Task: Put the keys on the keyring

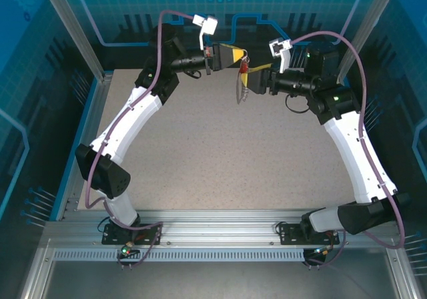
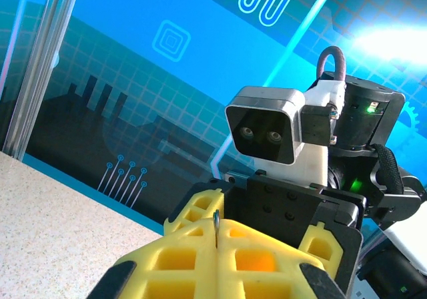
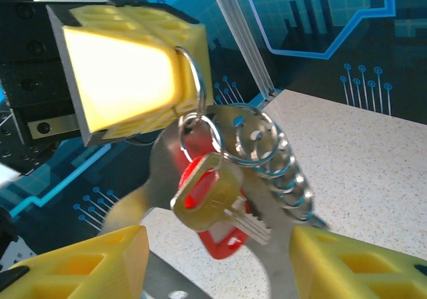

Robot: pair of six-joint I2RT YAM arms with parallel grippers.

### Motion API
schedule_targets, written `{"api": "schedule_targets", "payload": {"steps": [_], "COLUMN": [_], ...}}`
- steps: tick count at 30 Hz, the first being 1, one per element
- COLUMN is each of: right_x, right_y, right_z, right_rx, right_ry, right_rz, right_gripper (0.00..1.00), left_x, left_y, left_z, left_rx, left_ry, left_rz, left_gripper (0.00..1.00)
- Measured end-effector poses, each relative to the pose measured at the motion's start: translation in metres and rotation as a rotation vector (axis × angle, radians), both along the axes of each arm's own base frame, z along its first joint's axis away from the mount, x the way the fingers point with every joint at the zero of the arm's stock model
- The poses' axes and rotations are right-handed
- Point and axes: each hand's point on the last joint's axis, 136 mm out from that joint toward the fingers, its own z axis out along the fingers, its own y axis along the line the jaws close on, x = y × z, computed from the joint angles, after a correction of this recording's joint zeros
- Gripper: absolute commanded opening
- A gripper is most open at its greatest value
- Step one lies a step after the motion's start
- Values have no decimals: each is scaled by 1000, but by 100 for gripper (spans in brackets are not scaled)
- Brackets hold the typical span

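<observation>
Top external shows you the left gripper [image 1: 239, 59] raised over the far part of the speckled table [image 1: 220, 152], whose flat surface lies open from beneath that gripper to the near rail. Its ribbed yellow plastic fingers [image 3: 127, 65] are pressed together on a thin silver wire ring of the keyring [image 3: 270, 232]. The dark grey metal loop hangs just below that gripper, with a row of wire rings along one edge. You can see the red key [image 3: 195, 179] hanging on a ring right under the left gripper's tip, with a brass-coloured key [image 3: 208, 200] lying across its plastic head. Just right of the left gripper, the right gripper [image 1: 247, 79] has its yellow fingers partly open. The grey loop passes between them; whether it brushes one you cannot tell.
</observation>
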Motion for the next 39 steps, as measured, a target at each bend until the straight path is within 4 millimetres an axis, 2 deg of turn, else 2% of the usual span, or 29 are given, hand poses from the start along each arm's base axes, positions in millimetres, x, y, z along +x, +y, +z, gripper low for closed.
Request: {"api": "schedule_targets", "payload": {"steps": [6,9,11,16,29,39], "right_x": [11,17,20,21,13,26], "right_y": [-2,-1,0,6,19,37], "right_z": [0,2,4,6,9,7], "right_rx": [-14,-14,-18,-22,-10,6], "right_ry": [-8,-12,-24,-38,-44,-16], "right_rz": [-39,-40,-36,-2,59,89], "right_gripper": [57,54,42,1,0,0], "left_x": [0,0,0,4,6,12], "left_y": [0,0,0,1,1,5], "left_z": [0,0,0,0,6,3], "left_rx": [0,0,0,-3,-38,-60], "left_ry": [0,0,0,2,13,23], "left_rz": [0,0,0,22,44,88], "left_gripper": [0,0,0,0,0,0]}}
